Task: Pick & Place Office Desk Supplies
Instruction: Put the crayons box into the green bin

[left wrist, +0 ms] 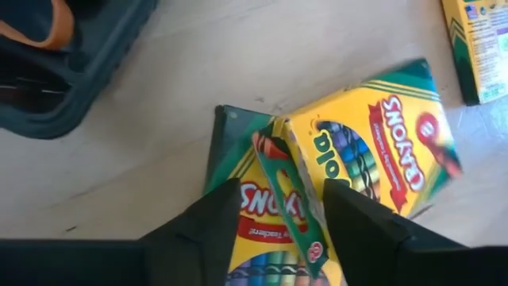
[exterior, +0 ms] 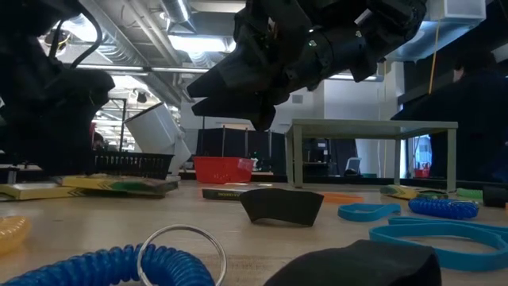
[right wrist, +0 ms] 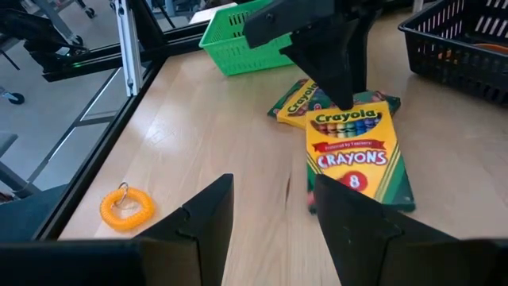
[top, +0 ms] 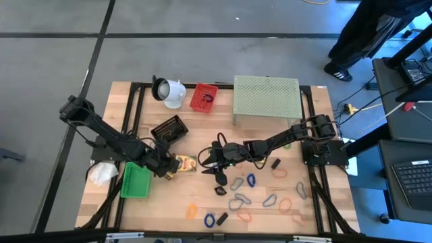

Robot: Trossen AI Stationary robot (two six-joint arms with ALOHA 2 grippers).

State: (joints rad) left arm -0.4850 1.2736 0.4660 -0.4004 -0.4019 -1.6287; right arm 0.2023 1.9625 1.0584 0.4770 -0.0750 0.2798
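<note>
— So where are the crayon boxes (top: pixel 184 164) sitting?

— Flat on the wooden table (top: pixel 317 209), just beside the green basket (top: pixel 135 181), on the side of it that faces the middle of the table. At least two boxes overlap there, yellow faces up, one lying askew across another.

— And the left gripper (top: pixel 170 169)?

— Right down on them, between the green basket and the far end of the boxes. Its own camera shows one box (left wrist: pixel 278 214) running up through the gripper (left wrist: pixel 282 187). Whether it is clamped on the cardboard or only straddling it, I cannot tell.

— What about the right gripper (top: pixel 217 165)?

— On the other side of the boxes from the green basket, pointing back toward it. It is spread apart with nothing in it (right wrist: pixel 274 191), and the top box (right wrist: pixel 355 155) lies just ahead of it.

— Anything else out there?

— Farther from the green basket than the right gripper, a scatter of oval clips (top: pixel 237 200), small black clips (top: pixel 275 163) and rubber-band loops (top: pixel 286 204). An orange coil (top: pixel 192 211) lies nearer the green basket. A black basket (top: pixel 169 128) stands just behind the green one; the red basket (top: pixel 204 97), white cup (top: pixel 172 91) and mesh stand (top: pixel 266 98) are well away from it.
</note>
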